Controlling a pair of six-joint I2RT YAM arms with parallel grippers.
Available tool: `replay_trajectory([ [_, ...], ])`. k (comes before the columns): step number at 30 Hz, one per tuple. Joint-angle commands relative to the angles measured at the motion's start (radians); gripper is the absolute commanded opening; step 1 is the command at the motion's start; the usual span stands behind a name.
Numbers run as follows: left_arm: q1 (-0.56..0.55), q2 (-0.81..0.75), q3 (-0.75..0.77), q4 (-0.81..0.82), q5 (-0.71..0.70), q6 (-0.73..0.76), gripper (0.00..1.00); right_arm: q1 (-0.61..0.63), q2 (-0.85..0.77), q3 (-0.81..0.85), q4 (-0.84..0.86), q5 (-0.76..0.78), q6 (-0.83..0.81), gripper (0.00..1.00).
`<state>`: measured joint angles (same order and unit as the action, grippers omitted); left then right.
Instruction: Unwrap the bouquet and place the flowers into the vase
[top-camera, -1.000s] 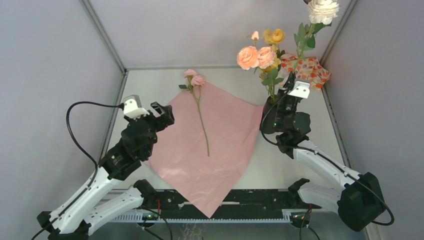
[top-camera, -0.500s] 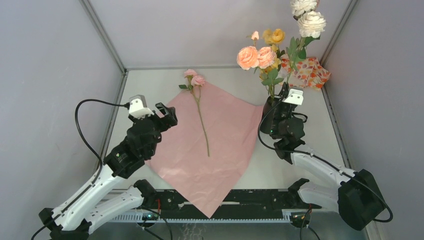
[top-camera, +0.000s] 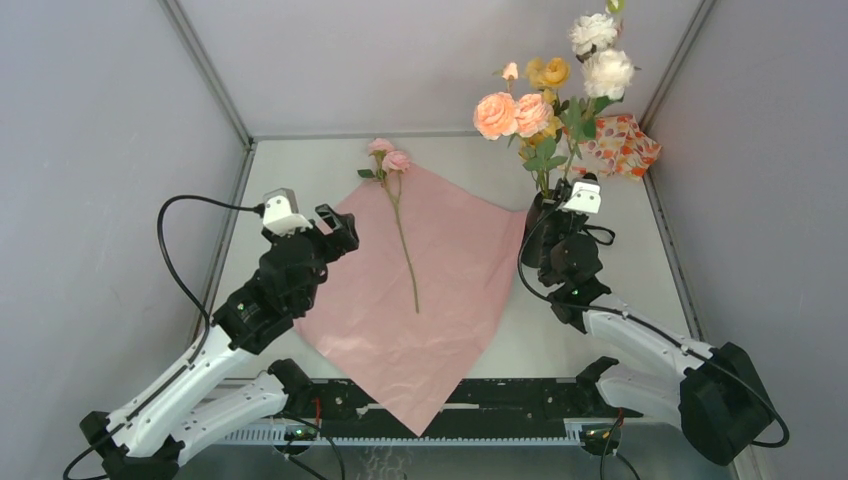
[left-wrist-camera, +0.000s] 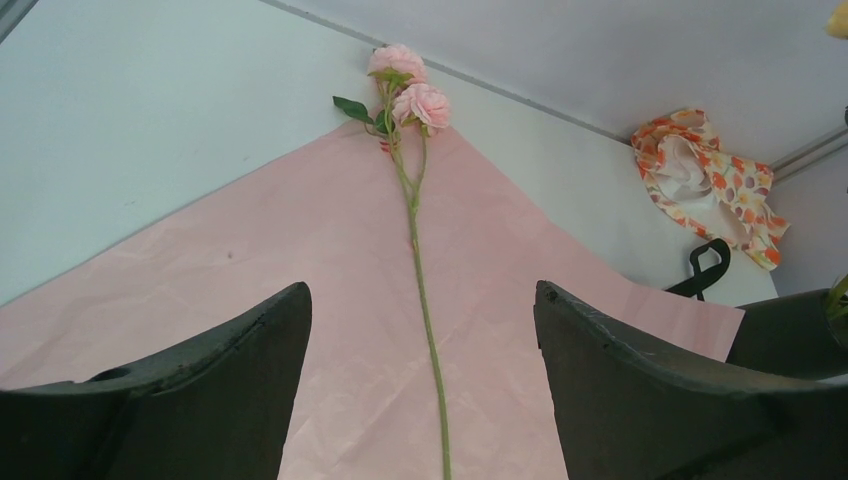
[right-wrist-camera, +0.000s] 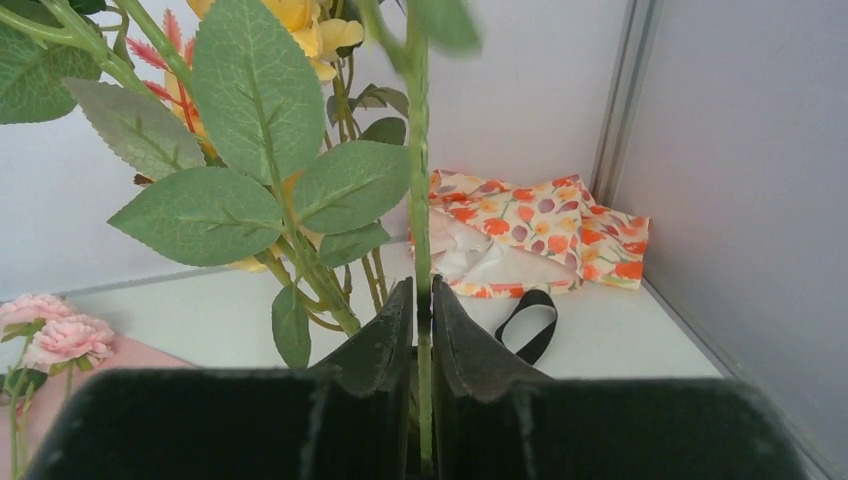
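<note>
The pink wrapping paper (top-camera: 430, 300) of the bouquet lies spread flat on the table. One pink flower (top-camera: 400, 235) rests on it, blooms toward the back wall. My left gripper (top-camera: 335, 225) hovers open over the paper's left side, and in the left wrist view the green stem (left-wrist-camera: 425, 300) runs between its fingers. Peach (top-camera: 510, 113) and yellow roses (top-camera: 548, 72) stand in the black vase (top-camera: 535, 215), which my right arm mostly hides. My right gripper (right-wrist-camera: 422, 285) is shut on the stem of the cream roses (top-camera: 605, 60), right above the vase.
An orange-and-white floral cloth bundle (top-camera: 620, 145) lies in the back right corner, with a black ribbon loop (right-wrist-camera: 530, 320) in front of it. Grey walls close in the table on three sides. The arms' bases sit along the near edge.
My right gripper has lowered the cream roses, and they have sunk beside the other blooms. The left arm has stayed almost still over the paper.
</note>
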<state>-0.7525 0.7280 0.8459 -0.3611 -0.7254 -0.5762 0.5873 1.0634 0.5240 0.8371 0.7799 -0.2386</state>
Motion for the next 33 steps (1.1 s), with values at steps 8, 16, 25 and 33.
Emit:
replay_trajectory([
  [8, 0.001, 0.002, -0.016, 0.040, 0.012, -0.014, 0.86, 0.018, -0.064, 0.005, -0.063, 0.012, 0.065, 0.46],
  [16, 0.001, 0.032, -0.013, 0.056, 0.033, -0.015, 0.86, 0.037, -0.171, 0.007, -0.092, 0.009, 0.059, 0.64],
  [25, 0.000, 0.055, -0.009, 0.065, 0.046, -0.021, 0.86, 0.051, -0.361, 0.054, -0.232, 0.000, 0.118, 0.73],
  [33, 0.026, 0.152, 0.019, 0.068, 0.122, -0.042, 0.93, 0.061, -0.524, 0.085, -0.343, -0.085, 0.242, 0.73],
])
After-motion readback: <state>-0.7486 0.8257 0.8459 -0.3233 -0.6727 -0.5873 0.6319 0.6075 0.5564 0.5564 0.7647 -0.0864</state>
